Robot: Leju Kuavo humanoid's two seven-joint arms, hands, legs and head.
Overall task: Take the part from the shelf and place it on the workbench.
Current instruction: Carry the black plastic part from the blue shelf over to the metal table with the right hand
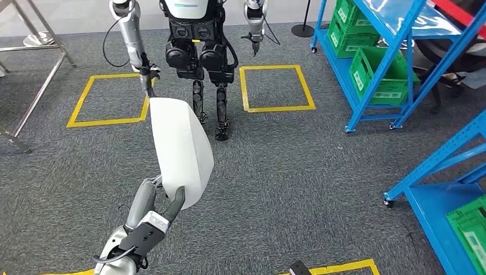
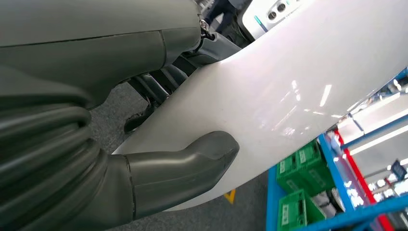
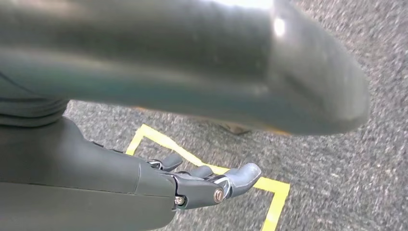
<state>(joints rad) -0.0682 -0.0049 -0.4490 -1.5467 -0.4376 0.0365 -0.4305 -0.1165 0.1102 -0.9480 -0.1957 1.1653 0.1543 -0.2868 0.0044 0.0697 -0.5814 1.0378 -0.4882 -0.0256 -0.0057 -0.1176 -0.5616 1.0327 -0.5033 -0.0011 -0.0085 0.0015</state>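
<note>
Ahead, another robot (image 1: pixel 198 34) blocks the carpet; left robot hand (image 1: pixel 157 197) grasps the white part (image 1: pixel 180 149).

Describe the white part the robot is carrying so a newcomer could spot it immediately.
Over the grey carpet, ahead of another robot, the left hand holds up a white part. It is a smooth, glossy, curved shell, the one big white thing among blue shelves and green crates.

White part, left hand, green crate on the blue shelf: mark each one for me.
white part (image 1: pixel 179 146), head view, middle of its curved face.
left hand (image 1: pixel 156 200), head view, where the fingers grip the part's lower edge.
green crate (image 1: pixel 379 73), head view, front wall.
</note>
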